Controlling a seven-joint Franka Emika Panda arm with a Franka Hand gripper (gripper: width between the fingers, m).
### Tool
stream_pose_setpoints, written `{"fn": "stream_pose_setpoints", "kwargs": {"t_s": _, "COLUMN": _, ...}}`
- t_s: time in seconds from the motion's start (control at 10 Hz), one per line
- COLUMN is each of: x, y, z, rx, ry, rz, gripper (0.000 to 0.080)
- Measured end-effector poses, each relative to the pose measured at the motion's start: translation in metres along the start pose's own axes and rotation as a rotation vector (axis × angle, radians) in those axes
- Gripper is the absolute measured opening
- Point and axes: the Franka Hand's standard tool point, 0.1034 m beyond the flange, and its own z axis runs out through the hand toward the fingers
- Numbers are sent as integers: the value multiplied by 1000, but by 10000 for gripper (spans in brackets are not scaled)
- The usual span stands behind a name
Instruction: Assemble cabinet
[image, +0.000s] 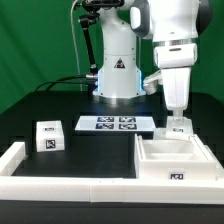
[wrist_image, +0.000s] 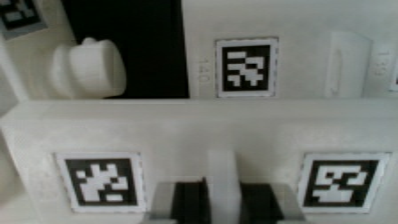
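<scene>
My gripper (wrist_image: 222, 203) is nearly closed. Its fingers (wrist_image: 187, 205) press both sides of a thin white rib on a loose white piece directly under me. Past that piece the box lies open, with a round knob (wrist_image: 86, 65) inside. Well apart from me are the marker board (image: 113, 123) and a small block (image: 47, 137), with bare table (image: 30, 115) around them.

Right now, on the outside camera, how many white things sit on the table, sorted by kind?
Cabinet body: 1
Small loose block: 1
Marker board: 1
Border rail: 1
Total: 4
</scene>
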Motion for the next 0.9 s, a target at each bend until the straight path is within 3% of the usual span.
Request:
{"fn": "stream_pose_setpoints", "kwargs": {"t_s": 0.3, "x": -2, "y": 20, "z": 2, "rx": 6, "ry": 3, "rz": -45, "gripper": 68}}
{"fn": "stream_pose_setpoints", "kwargs": {"t_s": 0.9, "x": -3, "y": 22, "z": 2, "rx": 14, "ry": 0, "rz": -63, "gripper": 68}}
